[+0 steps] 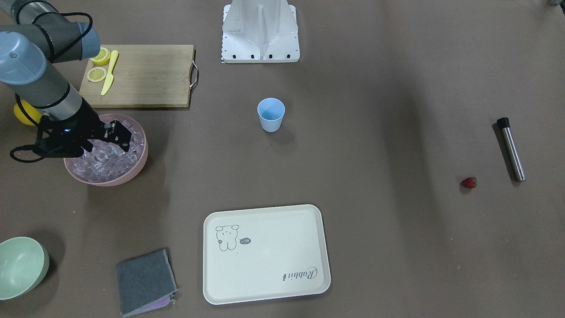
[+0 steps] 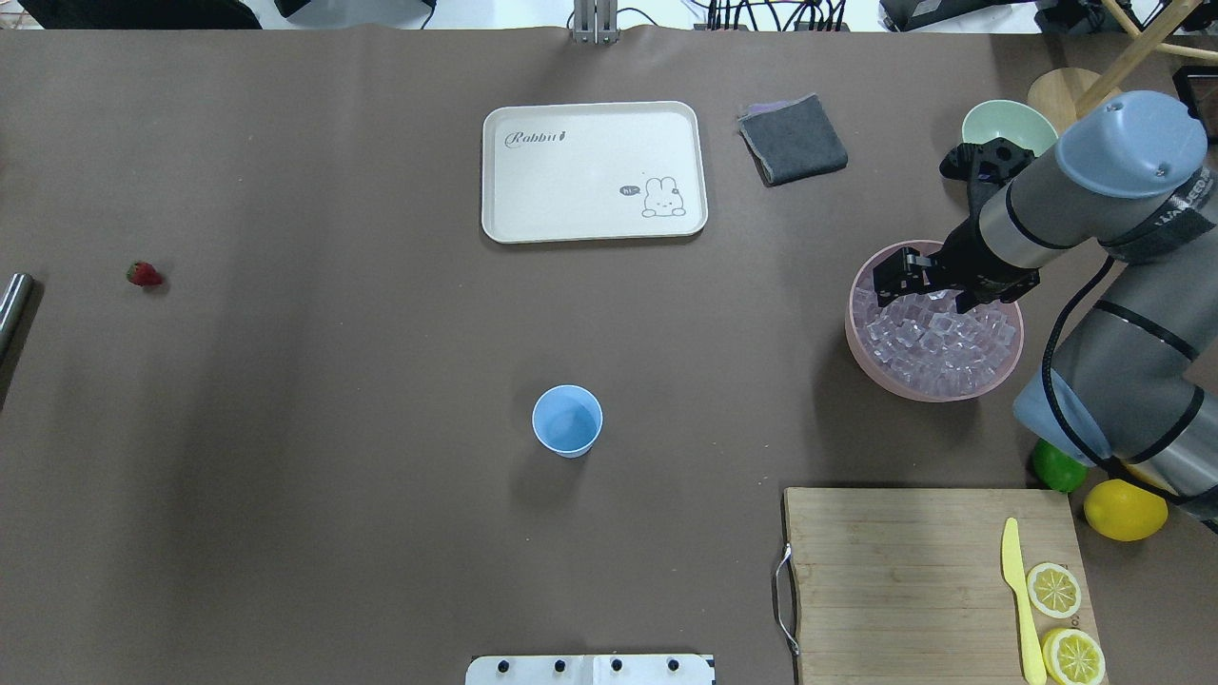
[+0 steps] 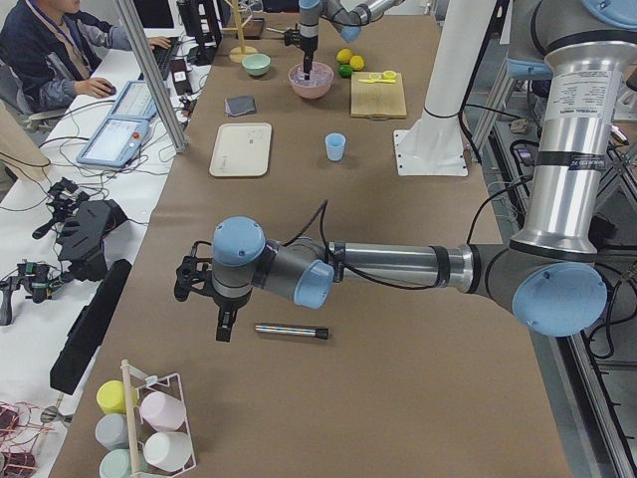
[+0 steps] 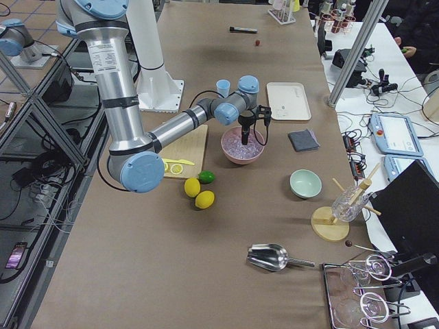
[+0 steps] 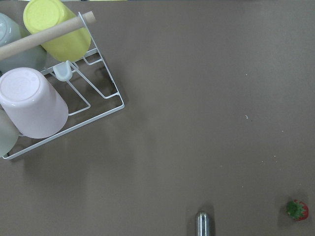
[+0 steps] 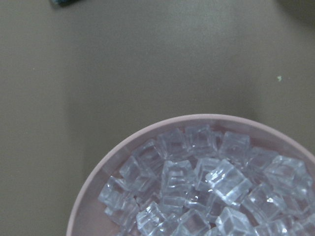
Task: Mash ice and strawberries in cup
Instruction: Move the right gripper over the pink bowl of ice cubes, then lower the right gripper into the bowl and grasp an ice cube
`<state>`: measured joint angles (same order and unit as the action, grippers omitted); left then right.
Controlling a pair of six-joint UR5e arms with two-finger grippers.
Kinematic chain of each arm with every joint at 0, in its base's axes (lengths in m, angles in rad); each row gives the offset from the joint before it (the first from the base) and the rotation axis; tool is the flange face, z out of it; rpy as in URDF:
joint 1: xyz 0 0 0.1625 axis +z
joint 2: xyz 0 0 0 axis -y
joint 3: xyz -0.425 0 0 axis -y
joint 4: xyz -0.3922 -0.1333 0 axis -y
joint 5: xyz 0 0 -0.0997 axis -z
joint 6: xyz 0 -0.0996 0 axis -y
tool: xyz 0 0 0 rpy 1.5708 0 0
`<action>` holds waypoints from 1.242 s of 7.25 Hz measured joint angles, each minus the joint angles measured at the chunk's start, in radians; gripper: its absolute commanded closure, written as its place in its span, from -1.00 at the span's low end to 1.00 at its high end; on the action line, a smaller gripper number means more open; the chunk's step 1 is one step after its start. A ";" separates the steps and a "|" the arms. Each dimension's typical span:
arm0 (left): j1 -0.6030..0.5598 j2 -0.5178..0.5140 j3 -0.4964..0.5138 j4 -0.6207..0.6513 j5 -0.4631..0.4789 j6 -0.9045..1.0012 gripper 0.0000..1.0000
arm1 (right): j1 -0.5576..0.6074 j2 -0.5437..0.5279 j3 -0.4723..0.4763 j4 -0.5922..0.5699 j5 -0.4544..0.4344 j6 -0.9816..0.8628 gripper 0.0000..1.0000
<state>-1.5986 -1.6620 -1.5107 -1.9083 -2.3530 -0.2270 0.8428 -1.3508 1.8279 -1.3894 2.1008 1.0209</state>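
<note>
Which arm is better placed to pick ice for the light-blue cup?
Right. The right gripper hangs over the wide pink bowl of clear ice cubes; the left gripper is far away.

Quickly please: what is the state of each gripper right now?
Left gripper: above the table; open or closed cannot be told, seen only from the side.
Right gripper: above the ice in the pink bowl; open.

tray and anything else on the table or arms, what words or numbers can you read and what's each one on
"Rabbit": script in one corner of the tray.
Speech bubble beside the tray's rabbit drawing: looks like "hi", too small to be sure.
Lettering on the right arm: partly hidden and blurred, unreadable.
Label on the left arm: too small to read.
</note>
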 measured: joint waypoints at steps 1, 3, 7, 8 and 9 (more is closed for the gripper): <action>-0.001 0.001 0.000 0.000 0.000 0.000 -0.95 | -0.008 -0.004 0.000 -0.001 -0.017 0.014 -0.96; 0.000 0.002 -0.003 0.000 -0.001 0.000 -0.95 | -0.023 -0.011 -0.001 -0.001 -0.043 0.022 -0.72; 0.000 0.002 -0.002 0.000 -0.002 0.000 -0.95 | -0.063 -0.012 -0.004 -0.003 -0.079 0.034 -0.04; 0.000 0.002 -0.002 0.000 -0.002 0.000 -0.95 | -0.068 -0.012 -0.005 -0.003 -0.080 0.034 0.08; 0.000 0.002 -0.002 -0.001 -0.002 0.000 -0.95 | -0.073 -0.015 -0.006 -0.003 -0.084 0.034 0.09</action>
<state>-1.5984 -1.6598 -1.5129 -1.9093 -2.3546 -0.2270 0.7699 -1.3655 1.8222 -1.3925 2.0163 1.0553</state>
